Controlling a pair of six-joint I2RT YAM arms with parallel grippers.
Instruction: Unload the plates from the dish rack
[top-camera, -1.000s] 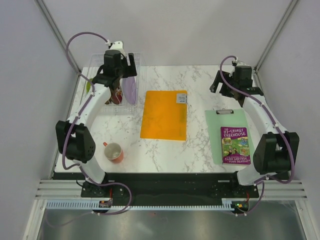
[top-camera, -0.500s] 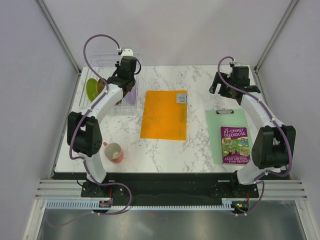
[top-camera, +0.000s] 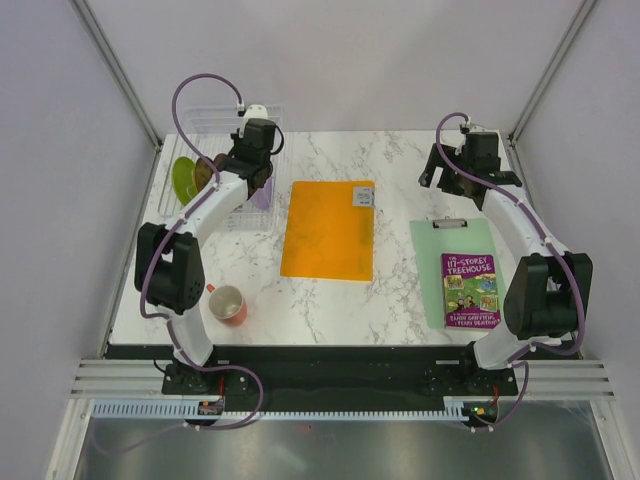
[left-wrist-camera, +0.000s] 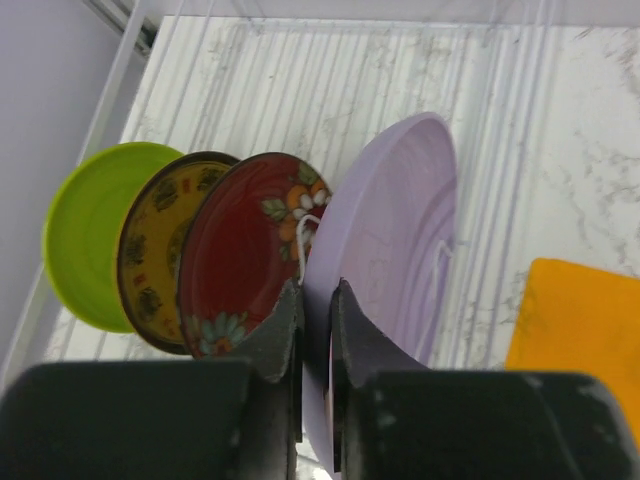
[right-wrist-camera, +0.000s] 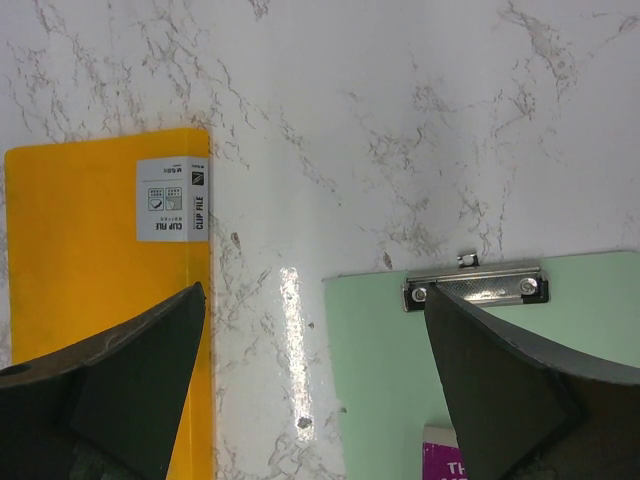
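Only the left wrist view shows the left gripper (left-wrist-camera: 316, 300) clenched on the rim of the pale lavender plate (left-wrist-camera: 400, 220), which stands upright beside the dark red plate (left-wrist-camera: 240, 250), yellow plate (left-wrist-camera: 150, 250) and lime green plate (left-wrist-camera: 85, 230). The top view sets the clear dish rack (top-camera: 215, 110) at the marble table's (top-camera: 400, 160) far left corner, with bare marble between it and the orange folder (top-camera: 328, 230). The right gripper (right-wrist-camera: 315, 295) hangs spread wide and empty behind the green clipboard (right-wrist-camera: 390, 360).

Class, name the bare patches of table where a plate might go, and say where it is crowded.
Bare table lies in front of the folder, between mug and clipboard; a strip runs between folder and clipboard; more lies behind the folder. The rack corner is crowded: plates, left arm.
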